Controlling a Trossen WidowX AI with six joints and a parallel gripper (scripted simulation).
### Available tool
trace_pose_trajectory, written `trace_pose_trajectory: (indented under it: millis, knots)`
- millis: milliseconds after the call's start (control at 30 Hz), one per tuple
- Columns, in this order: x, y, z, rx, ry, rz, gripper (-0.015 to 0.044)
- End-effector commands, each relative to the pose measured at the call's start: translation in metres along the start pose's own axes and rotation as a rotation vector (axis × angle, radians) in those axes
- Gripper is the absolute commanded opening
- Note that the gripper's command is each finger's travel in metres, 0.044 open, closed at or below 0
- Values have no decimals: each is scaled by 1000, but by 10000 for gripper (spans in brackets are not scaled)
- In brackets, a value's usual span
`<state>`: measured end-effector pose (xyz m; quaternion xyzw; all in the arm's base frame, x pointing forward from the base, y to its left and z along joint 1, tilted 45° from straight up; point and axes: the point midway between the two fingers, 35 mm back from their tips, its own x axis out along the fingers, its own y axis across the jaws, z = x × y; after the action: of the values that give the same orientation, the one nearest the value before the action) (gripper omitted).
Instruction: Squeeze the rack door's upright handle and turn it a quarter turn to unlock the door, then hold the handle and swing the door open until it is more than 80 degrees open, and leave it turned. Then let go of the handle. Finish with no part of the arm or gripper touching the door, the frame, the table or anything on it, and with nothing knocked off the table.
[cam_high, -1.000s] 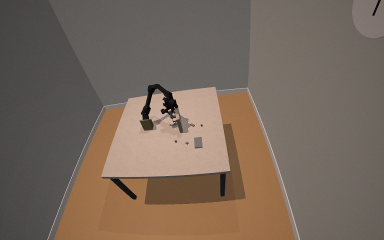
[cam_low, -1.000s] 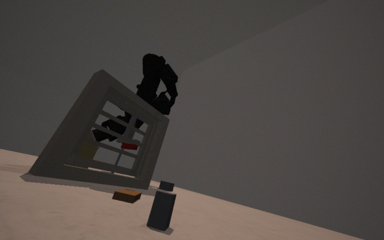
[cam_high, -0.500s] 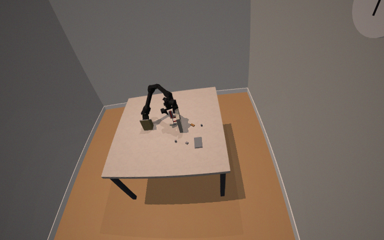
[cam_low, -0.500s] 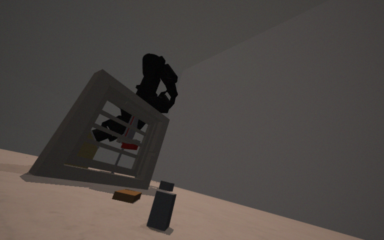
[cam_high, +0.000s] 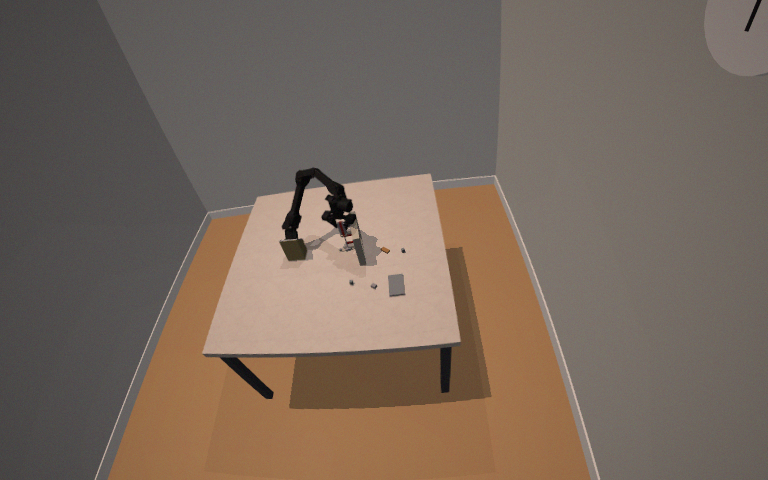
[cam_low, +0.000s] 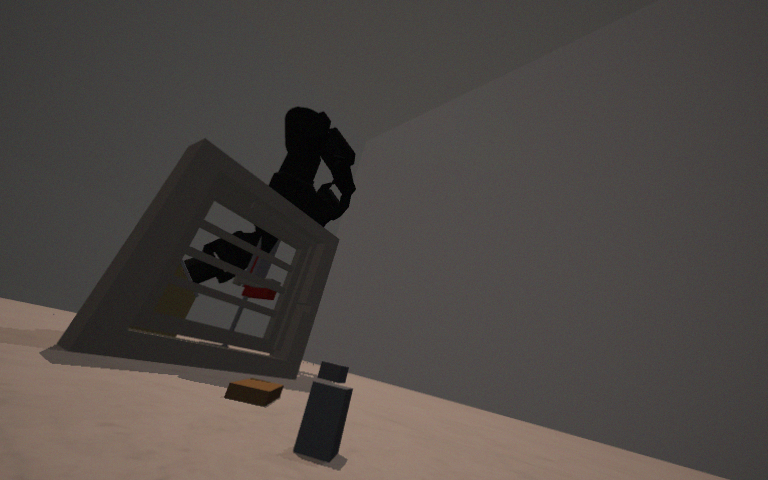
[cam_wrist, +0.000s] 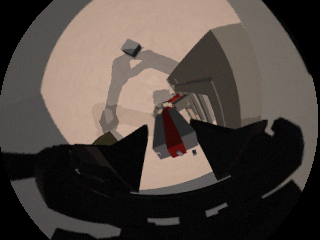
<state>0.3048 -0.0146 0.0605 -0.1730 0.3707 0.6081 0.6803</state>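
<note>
From high above, my top view looks down across the whole desk (cam_high: 317, 316) and the surrounding floor. My exterior view sits low and close at the desktop, tilted, facing through the upright frame (cam_high: 362, 251) (cam_low: 164, 226) toward the arm (cam_high: 294, 195) (cam_low: 303, 138). My wrist view, nearest, looks past the hand (cam_wrist: 169, 127) at the desktop; all three share the frame.

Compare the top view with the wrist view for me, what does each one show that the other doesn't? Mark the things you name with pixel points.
Only the top view: the table's dark legs (cam_high: 445, 369), the orange block (cam_high: 385, 249) and the flat gray slab (cam_high: 396, 284).

Only the wrist view: the jaws standing apart with the red-striped gray handle (cam_wrist: 173, 136) between them in the picture; contact is unclear.

Both: the door frame (cam_high: 360, 251) (cam_wrist: 197, 62) and the tabletop (cam_high: 294, 316) (cam_wrist: 75, 90).
</note>
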Motion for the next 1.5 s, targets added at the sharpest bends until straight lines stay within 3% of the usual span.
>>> trace_pose_trajectory:
  millis: [0, 1467]
  knots:
    - [2, 0, 1, 258, -1, 2, 294]
    - [2, 0, 1, 2437, 1, 2, 294]
